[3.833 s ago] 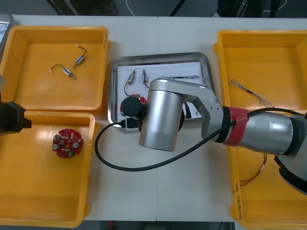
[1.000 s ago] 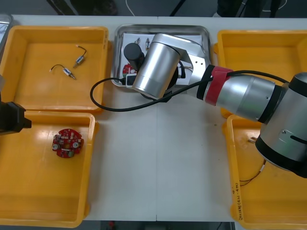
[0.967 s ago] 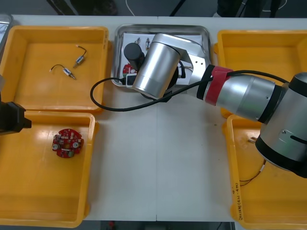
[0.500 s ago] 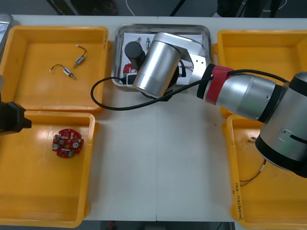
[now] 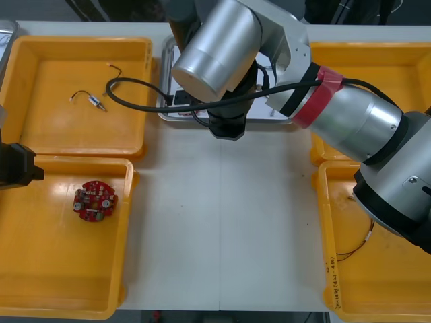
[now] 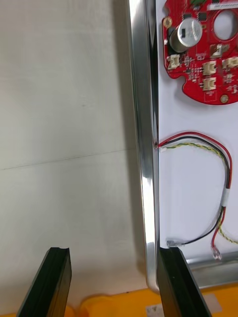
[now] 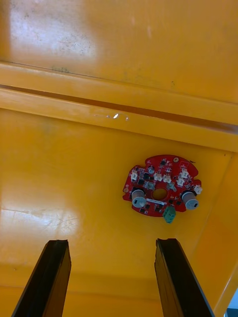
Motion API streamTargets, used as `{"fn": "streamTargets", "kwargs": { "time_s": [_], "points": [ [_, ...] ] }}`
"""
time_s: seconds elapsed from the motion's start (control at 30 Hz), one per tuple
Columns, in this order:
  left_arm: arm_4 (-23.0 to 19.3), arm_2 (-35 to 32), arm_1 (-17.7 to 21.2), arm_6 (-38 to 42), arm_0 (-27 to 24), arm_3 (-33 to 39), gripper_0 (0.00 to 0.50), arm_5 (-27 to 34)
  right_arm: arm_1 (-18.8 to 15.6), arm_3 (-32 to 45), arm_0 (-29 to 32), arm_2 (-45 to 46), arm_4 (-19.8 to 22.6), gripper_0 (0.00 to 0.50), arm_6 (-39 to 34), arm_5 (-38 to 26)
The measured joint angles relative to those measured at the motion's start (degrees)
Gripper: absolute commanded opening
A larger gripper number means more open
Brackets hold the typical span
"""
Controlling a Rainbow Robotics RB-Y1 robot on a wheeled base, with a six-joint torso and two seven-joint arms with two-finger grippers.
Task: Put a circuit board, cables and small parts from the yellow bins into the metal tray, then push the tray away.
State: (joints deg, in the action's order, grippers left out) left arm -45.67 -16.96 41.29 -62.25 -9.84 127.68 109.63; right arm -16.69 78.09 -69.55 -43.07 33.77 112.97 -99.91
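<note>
The right gripper point(image 6: 113, 290) is held at the near rim of the tray point(image 6: 144, 124), over the table point(image 6: 64, 124), with its fingers point(image 6: 52, 282) spread wide and nothing gripped. The rim is seen running between the two fingers, just beside one of them; whether that finger touches the metal cannot be told. The tray itself is set at the far middle of the table. Inside the tray, on its white lining, a board point(image 6: 203, 49) is laid flat. Nearer the gripper, a cable point(image 6: 225, 183) of red, black and yellow strands is curled, one end close to the rim. The left gripper point(image 7: 111, 282) is parked well to the left of the tray, over a bin point(image 7: 64, 148), wide open and holding nothing. A second board point(image 7: 161, 190) is seen lying on that bin's floor, beyond the fingertips and apart from them. In the far bin point(image 5: 40, 81), just left of the tray, a small metal part point(image 5: 95, 101) is seen.
</note>
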Motion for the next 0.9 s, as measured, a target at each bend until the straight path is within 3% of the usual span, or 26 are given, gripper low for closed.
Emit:
{"fn": "streamTargets", "kwargs": {
  "time_s": [0.17,0.47,0.6,0.8,0.9],
  "points": [
    [0.0,0.0,0.0,0.0,0.0,0.0,0.500,0.0,0.0,7.6,2.2,6.5,-1.4,0.500,-1.1,-9.0],
    [0.0,0.0,0.0,0.0,0.0,0.0,0.500,0.0,-0.3,21.7,8.6,16.3,0.5,0.500,-15.3,-9.9],
    [0.0,0.0,0.0,0.0,0.0,0.0,0.500,0.0,-2.7,27.8,12.4,18.3,3.0,0.500,-19.1,-9.9],
    [0.0,0.0,0.0,0.0,0.0,0.0,0.500,0.0,-7.9,35.1,18.0,20.0,4.1,0.500,-32.8,-9.9],
    [0.0,0.0,0.0,0.0,0.0,0.0,0.500,0.0,-9.1,37.3,20.2,22.5,4.2,0.500,-33.4,-9.9]
  ]
}}
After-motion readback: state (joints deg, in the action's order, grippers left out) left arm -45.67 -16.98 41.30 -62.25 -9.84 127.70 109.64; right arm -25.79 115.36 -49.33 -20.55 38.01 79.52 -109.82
